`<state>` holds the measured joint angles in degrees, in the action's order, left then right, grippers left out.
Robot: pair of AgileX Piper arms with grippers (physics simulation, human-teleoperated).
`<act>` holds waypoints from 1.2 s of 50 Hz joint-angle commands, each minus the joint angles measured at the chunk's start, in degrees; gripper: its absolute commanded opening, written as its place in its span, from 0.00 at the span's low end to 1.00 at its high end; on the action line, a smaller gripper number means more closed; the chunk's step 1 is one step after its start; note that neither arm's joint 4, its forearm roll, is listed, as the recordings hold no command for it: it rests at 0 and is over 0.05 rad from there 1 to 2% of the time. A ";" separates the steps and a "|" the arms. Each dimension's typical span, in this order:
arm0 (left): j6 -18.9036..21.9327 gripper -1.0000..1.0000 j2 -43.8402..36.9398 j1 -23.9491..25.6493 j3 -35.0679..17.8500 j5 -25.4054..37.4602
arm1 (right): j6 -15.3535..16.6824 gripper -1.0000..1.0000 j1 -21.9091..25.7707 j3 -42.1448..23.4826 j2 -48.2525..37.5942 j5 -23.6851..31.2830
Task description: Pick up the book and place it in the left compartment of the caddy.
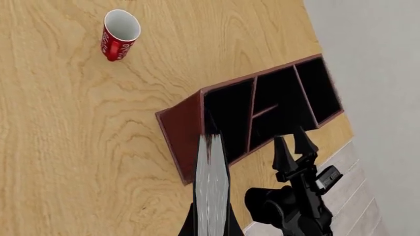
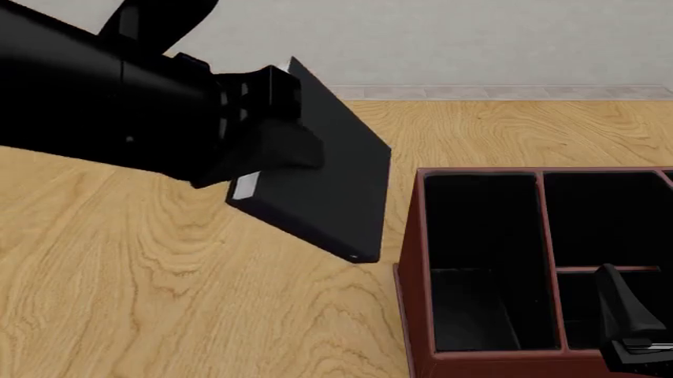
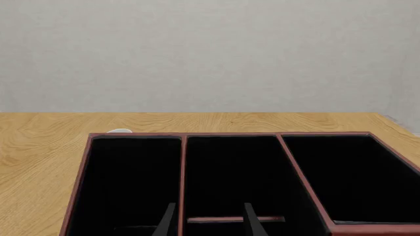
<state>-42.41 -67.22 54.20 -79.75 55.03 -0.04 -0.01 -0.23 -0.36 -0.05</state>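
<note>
The left gripper [image 2: 276,150] is clamped on the thin black-covered book [image 2: 326,197], held aloft, tilted, left of the reddish-brown wooden caddy [image 2: 412,268], evidently for edgewise entry into its left compartment [image 2: 478,252]. The right gripper [image 3: 208,221] idles, parted.

Bright, even, flat render light — faint shadows, sharp focus, no glare

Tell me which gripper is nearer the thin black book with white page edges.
Left. The left gripper holds the thin black book in the air beside the reddish-brown wooden caddy; the right gripper, open, sits at the caddy's near edge.
</note>
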 commanded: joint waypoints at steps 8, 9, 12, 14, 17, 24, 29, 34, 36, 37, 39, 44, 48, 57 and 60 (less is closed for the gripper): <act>6.09 0.00 -7.31 2.85 -9.98 3.55 | 0.00 1.00 -0.01 0.00 0.02 0.00; 6.40 0.00 -7.50 2.81 -9.93 3.35 | 0.00 1.00 -0.01 0.00 0.01 0.01; 6.62 0.00 -9.14 3.23 -11.34 3.94 | 0.00 1.00 -0.01 0.00 0.02 0.01; 7.57 0.00 -9.84 2.89 -12.02 4.35 | 0.00 1.00 -0.01 0.00 0.03 0.00; 7.52 0.00 -11.17 3.34 -13.47 4.79 | 0.01 1.00 0.00 0.00 0.02 0.00; 8.47 0.00 -14.85 4.74 -17.06 5.67 | -0.01 1.00 0.00 0.00 0.02 0.01; 9.39 0.00 -17.56 5.47 -20.07 6.80 | -0.01 1.00 -0.02 0.00 0.02 0.01; 11.25 0.00 -20.01 5.95 -22.65 8.01 | 0.02 1.00 -0.01 0.00 0.01 0.01; 13.03 0.00 -19.87 4.90 -22.09 8.24 | 0.00 1.00 -0.01 0.00 0.02 0.01; 13.03 0.00 -19.86 4.90 -22.06 8.22 | 0.00 1.00 -0.01 0.00 0.02 0.01; 12.23 0.00 -20.70 5.58 -21.71 8.04 | 0.02 1.00 0.00 0.00 0.01 0.01; 14.99 0.00 -21.18 4.45 -22.77 9.02 | -0.01 1.00 -0.01 0.00 0.03 0.00; 15.76 0.00 -22.12 4.03 -24.32 9.91 | -0.01 1.00 -0.01 0.00 0.02 0.01; 17.12 0.00 -24.91 4.75 -27.22 10.51 | -0.01 1.00 0.00 0.00 0.02 0.01; 16.84 0.00 -26.69 5.59 -29.46 11.05 | -0.02 1.00 -0.01 0.00 0.02 0.01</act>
<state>-30.30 -90.58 58.24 -104.79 64.83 -0.04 -0.01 -0.23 -0.35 -0.05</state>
